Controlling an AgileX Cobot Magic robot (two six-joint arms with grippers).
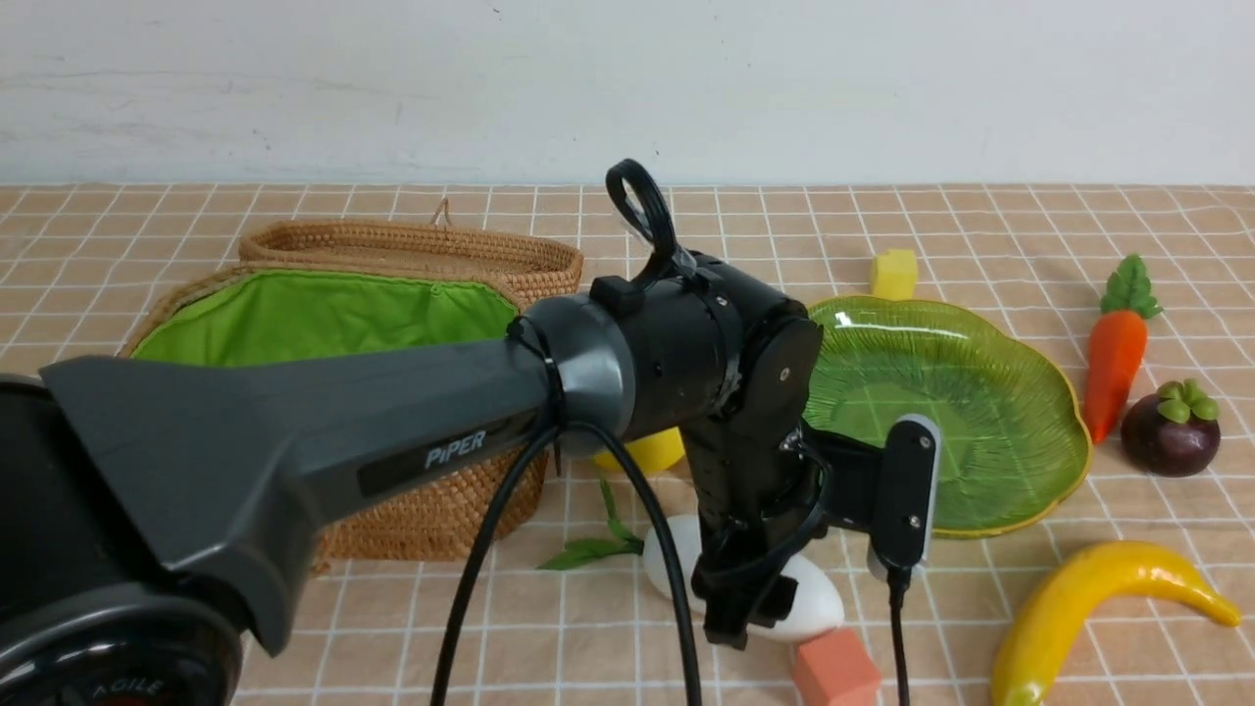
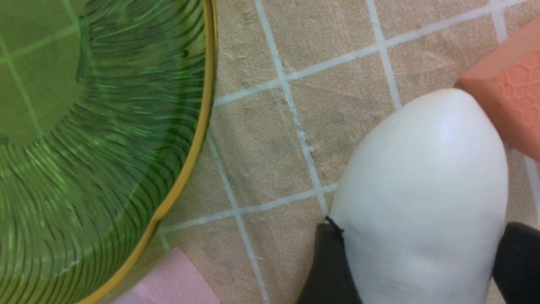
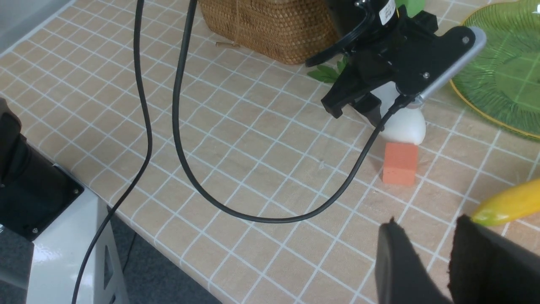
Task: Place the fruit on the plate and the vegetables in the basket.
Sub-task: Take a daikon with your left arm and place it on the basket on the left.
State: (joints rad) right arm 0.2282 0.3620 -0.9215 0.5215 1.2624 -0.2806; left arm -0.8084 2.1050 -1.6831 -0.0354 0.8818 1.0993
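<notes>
Claw (image 2: 415, 261) straddles smooth, white, blunt-tipped radish (image 2: 426, 181)

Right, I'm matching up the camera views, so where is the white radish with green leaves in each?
Front: lower middle, white radish partly behind the pincer.
Left wrist: right of centre, leaves unseen.
Right wrist: upper right.
Shared landmark: orange-pink foam cube.
</notes>
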